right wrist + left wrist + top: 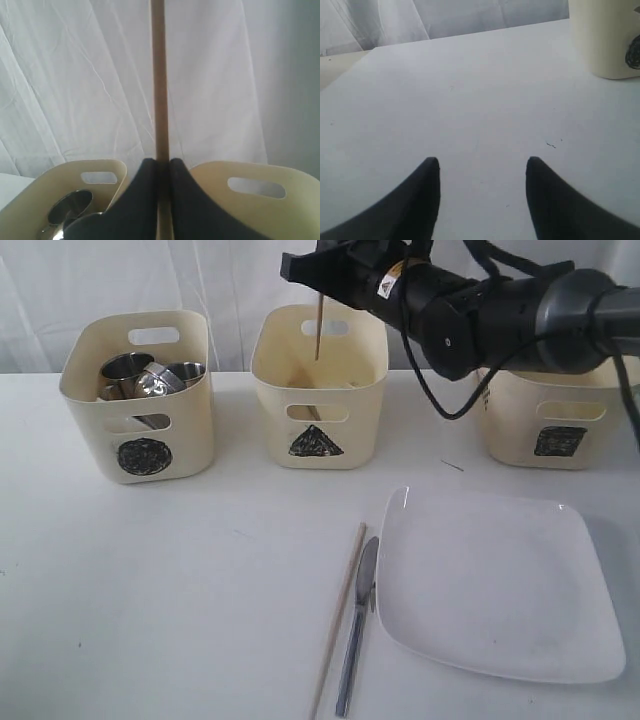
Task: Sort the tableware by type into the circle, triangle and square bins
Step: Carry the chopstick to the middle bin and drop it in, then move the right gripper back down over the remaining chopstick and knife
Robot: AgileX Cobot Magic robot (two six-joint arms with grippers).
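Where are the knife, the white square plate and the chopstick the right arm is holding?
knife [355, 630], exterior view, midway along its length, upper handle.
white square plate [490, 580], exterior view, bare centre of the plate.
held chopstick [159, 80], right wrist view, middle of the visible shaft.

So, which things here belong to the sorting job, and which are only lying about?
Job: circle bin, triangle bin, square bin, mugs, held chopstick (right gripper), lying chopstick, knife, square plate.
Not job: table, curtain.
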